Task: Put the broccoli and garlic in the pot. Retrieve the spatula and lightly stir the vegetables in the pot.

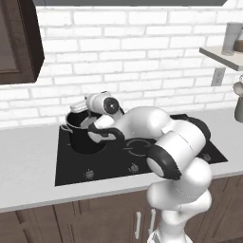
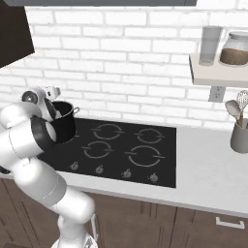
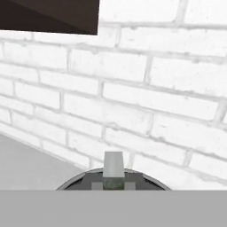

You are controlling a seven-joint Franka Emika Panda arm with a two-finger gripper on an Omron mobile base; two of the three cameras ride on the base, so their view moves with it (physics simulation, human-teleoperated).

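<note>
- While the white arm bends leftward over the hob, we see its end effector [image 1: 80,110] poised at the rim of the pot [image 1: 83,137], on the side toward the brick wall.
- We read the end effector as partly open; in the hand view a pale, flat upright piece [image 3: 114,165] stands at its tip, and we cannot tell what that piece is or whether it is gripped.
- We find the black pot standing on the rear left burner of the black cooktop [image 2: 121,150], with one silvery side handle [image 2: 76,110] showing in the right base view.
- We cannot see into the pot from either base view, so we cannot say where the broccoli lies.
- In the hand view we look at the white brick wall [image 3: 146,97], with the pot's dark curved rim [image 3: 146,181] low in the frame.
- We note a grey utensil holder [image 2: 239,136] on the worktop [image 2: 208,169] well right of the cooktop, with spoons and a whisk standing in it.
- We see a wall shelf [image 2: 218,72] above it carrying a glass [image 2: 211,44] and a jar [image 2: 235,48].
</note>
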